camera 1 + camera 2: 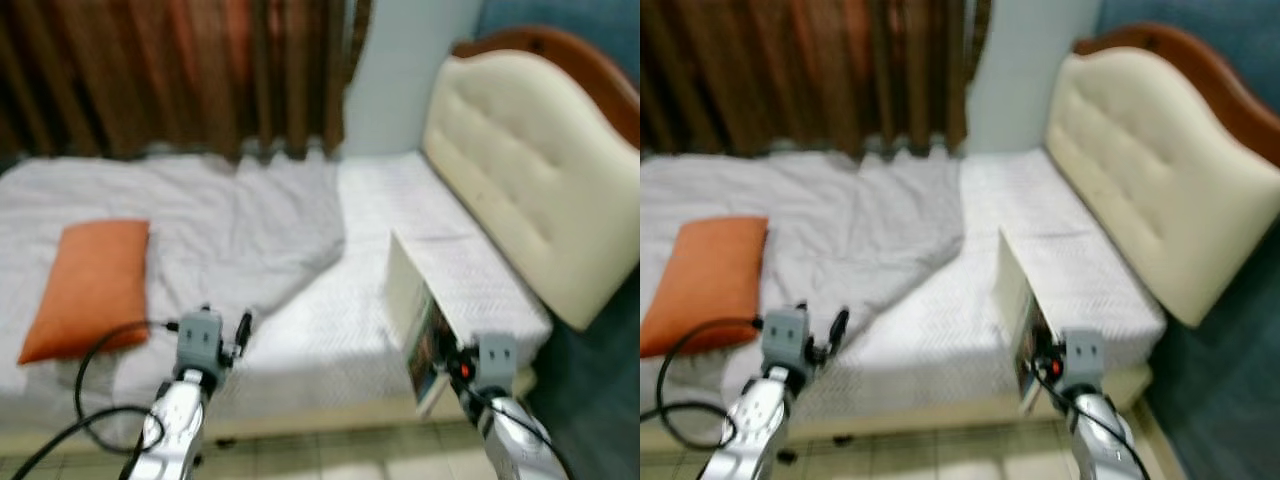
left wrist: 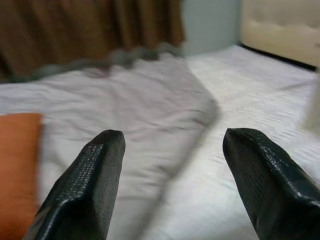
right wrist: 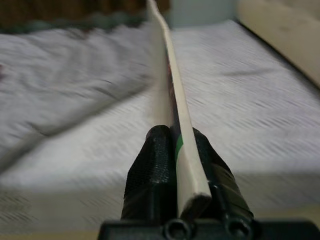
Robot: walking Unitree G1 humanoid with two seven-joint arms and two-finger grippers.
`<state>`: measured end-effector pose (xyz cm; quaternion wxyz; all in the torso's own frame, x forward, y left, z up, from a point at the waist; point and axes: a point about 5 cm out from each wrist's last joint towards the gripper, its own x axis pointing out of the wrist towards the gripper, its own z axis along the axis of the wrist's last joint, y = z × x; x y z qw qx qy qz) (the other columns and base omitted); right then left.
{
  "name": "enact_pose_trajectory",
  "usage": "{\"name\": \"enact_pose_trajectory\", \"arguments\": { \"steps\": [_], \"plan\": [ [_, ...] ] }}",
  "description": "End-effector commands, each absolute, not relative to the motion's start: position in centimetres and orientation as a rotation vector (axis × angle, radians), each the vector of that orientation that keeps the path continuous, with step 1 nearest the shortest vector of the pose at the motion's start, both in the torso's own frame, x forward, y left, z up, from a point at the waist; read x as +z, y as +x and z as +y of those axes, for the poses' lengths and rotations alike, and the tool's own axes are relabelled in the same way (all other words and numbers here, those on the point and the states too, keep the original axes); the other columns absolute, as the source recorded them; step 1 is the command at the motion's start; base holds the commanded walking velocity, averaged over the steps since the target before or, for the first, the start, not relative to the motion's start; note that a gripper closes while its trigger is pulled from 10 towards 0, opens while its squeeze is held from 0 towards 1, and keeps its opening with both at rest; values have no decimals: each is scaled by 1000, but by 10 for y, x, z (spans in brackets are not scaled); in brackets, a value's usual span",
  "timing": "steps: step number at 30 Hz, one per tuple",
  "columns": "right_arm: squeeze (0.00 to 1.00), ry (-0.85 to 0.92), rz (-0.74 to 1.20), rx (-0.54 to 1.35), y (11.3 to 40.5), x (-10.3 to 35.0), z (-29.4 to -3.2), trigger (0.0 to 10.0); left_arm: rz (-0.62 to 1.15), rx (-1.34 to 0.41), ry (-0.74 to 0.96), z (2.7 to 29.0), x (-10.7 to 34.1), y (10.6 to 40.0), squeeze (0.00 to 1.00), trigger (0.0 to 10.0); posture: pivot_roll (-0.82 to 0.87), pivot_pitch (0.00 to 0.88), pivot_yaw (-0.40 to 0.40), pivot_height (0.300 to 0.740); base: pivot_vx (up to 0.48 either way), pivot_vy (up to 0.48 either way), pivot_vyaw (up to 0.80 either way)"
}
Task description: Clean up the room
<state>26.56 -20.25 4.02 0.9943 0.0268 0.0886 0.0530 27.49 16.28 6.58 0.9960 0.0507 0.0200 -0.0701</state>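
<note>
**Book in hand, bed still unmade**

The right gripper [image 3: 175,150] has its jaws pinching a thin book [image 1: 420,335], held on edge over the near side of the bed [image 1: 330,300], so one stray thing is picked up but not yet put away. The left gripper [image 2: 172,150] hangs above the bed with jaws spread and empty. Left to do, by my judgement: the rumpled sheet [image 1: 250,230] and the orange pillow [image 1: 90,285] lying far from the cream headboard [image 1: 530,170]. Brown curtains [image 1: 170,75] hang behind; pale floor tiles [image 1: 330,455] run below.
</note>
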Motion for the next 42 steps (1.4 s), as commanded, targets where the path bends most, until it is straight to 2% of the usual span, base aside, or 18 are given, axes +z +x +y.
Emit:
{"name": "enact_pose_trajectory", "arguments": {
  "steps": [1, 9, 11, 30, 42],
  "plan": [
    [0, 59, 112, 103, 272, 53, -203, 0, 30, -161, 104, 159, 69, 278, 0, 10000, -13, 0, -18, 740, 0, -446, 0],
    [0, 59, 110, 115, 273, 53, -201, 0, 43, -164, 139, 150, 66, 276, 0, 10000, -10, 0, -20, 740, 0, -112, 0],
    [0, 58, 111, 127, 273, 54, -200, 0, 31, -159, 99, 147, 69, 276, 0, 10000, -8, 0, -20, 740, 414, 126, 0],
    [0, 59, 121, 144, 272, 51, -198, 0, 23, -164, 110, 149, 73, 282, 0, 10000, -20, 0, -12, 740, 438, 26, 0],
    [0, 71, 110, 149, 272, 53, -196, 0, -20, -113, 44, 147, 79, 281, 0, 10000, -19, 0, -13, 740, 454, 0, 0]
  ]
}}
